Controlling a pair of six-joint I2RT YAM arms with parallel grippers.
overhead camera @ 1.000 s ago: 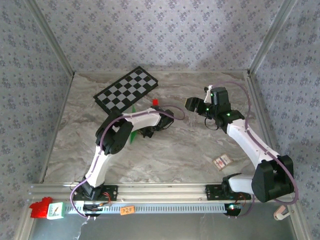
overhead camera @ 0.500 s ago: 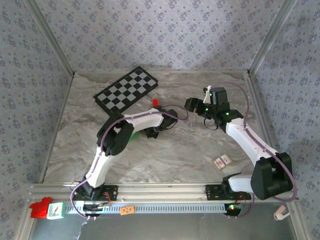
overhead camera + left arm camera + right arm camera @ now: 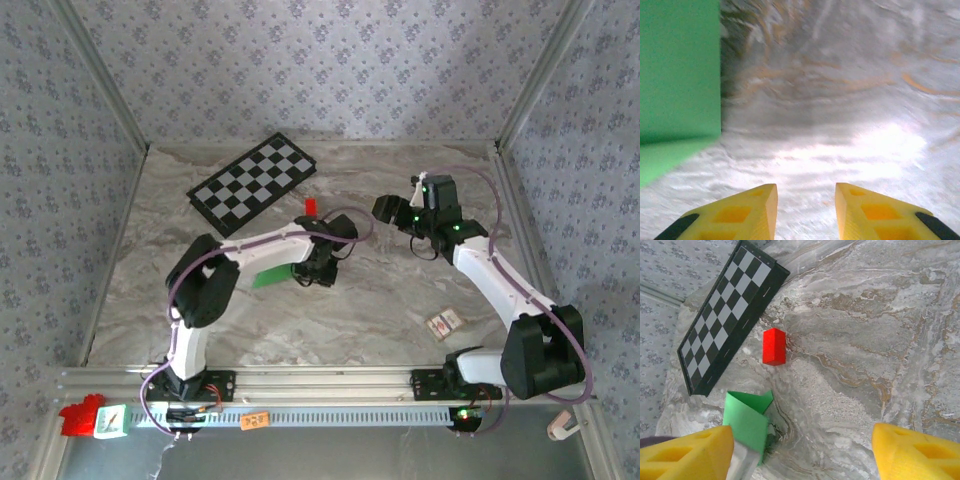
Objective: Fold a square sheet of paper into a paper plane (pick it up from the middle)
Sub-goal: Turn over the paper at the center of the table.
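Paper, green, beside parted left claw; right claw agape; card lettering apparently illegible.

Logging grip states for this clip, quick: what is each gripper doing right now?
Left gripper: open, nothing between its fingers; the green paper is off to one side.
Right gripper: open wide, empty.

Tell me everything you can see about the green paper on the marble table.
The bright green folded sheet of thin paper lies on the grey marbled table, just nearer than the small red block and the checkered board. One flap looks raised, ending in a point; the rest lies fairly flat. The left arm hides part of it. The open left claw sits beside it, nothing between its fingers.
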